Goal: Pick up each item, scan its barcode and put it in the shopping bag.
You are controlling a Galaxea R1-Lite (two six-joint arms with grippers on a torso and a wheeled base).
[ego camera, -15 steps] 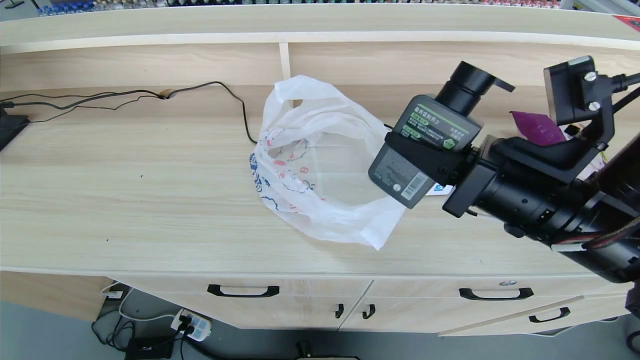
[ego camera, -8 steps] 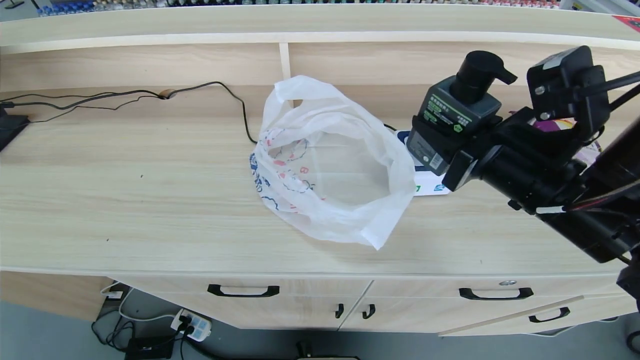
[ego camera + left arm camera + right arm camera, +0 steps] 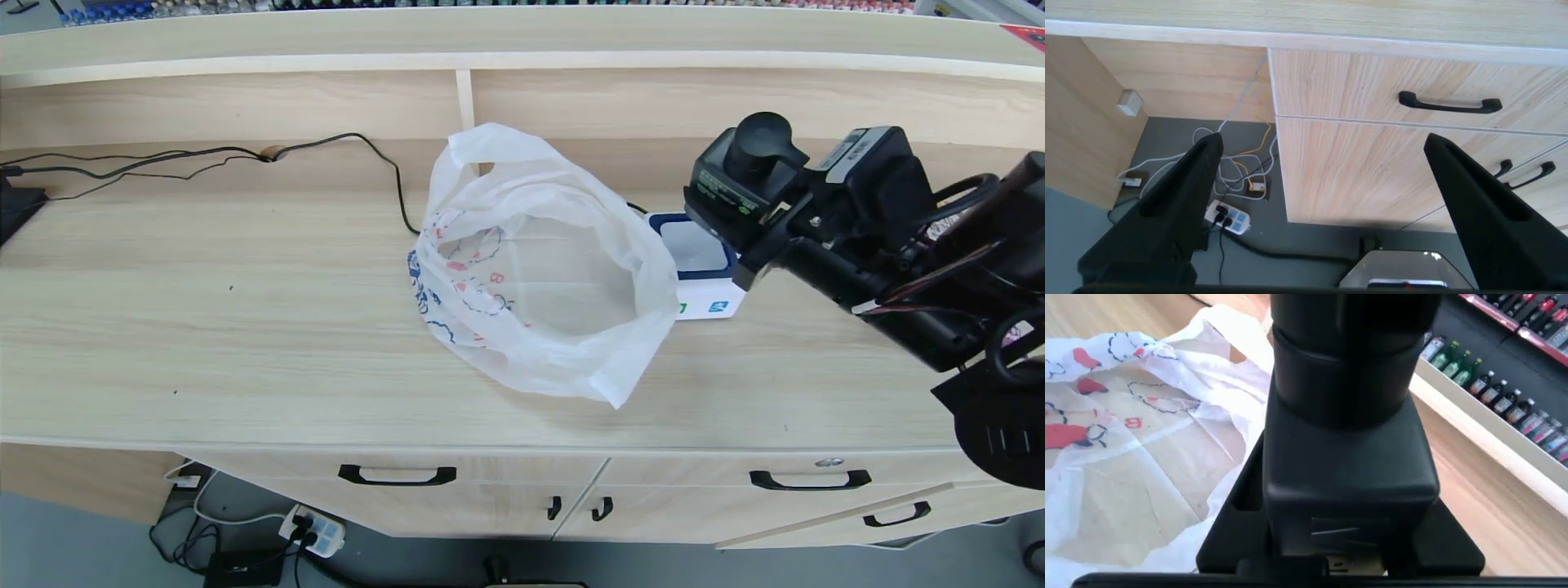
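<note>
Pump bottle point(image 3: 735, 184), dark with a green label, pinched at its lower body between the fingers of the right gripper point(image 3: 744, 245), pressed onto both of its sides in the right wrist view. Hangs off the counter point(image 3: 245, 327), just right of the shopping bag point(image 3: 531, 269) and above the right edge of the scanner point(image 3: 698, 265), apparently without touching it. Differs from a second ago, when held higher and nearer, over the bag's right rim, with the barcode turned up toward the head camera. Half a second ago already moved away to the right and far side; now brought down a little, tipped so that the pump head points up and toward the camera, with the barcode face out of sight. Reads as the scanning step rather than the bagging step: carried away from the bag's mouth and presented to the scanner's window, though impossible to tell whether the code really faces the glass. Means the drop into the bag not yet done; bag lying open and slumped on the counter, mouth toward the scanner. Left gripper point(image 3: 1323, 147) held back in front of the counter, facing the drawers point(image 3: 1449, 102), fingers spread wide, holding nothing.
</note>
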